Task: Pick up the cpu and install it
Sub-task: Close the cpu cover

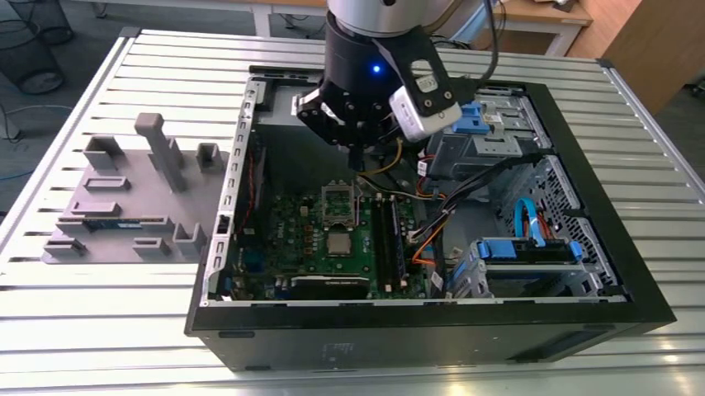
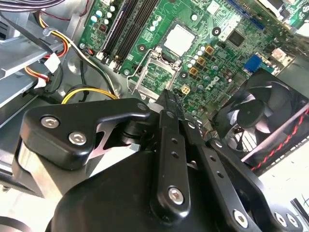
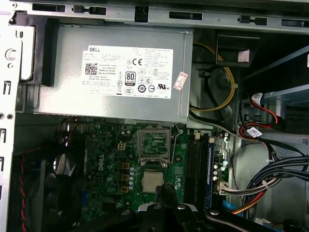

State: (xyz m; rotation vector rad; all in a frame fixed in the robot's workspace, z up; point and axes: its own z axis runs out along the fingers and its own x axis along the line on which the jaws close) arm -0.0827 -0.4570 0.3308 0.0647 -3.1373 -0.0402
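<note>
Ribbed metal surface (image 1: 132, 330) carries an open computer case (image 1: 617, 297) lying on its side, so the green motherboard (image 1: 297, 239) faces up. On that board the cpu (image 1: 338, 242), a small silver square, lies flat just beside the open socket frame (image 1: 339, 202), already seated in the socket; both wrist views show it too (image 2: 179, 38) (image 3: 152, 181). Above the socket hangs the hand (image 1: 355, 161), its dark fingers pressed together to a point and holding nothing, apparently poised to come down on the chip. Outside the case, at the exterior view's left, sits a grey tray (image 1: 121, 223) of part holders
</note>
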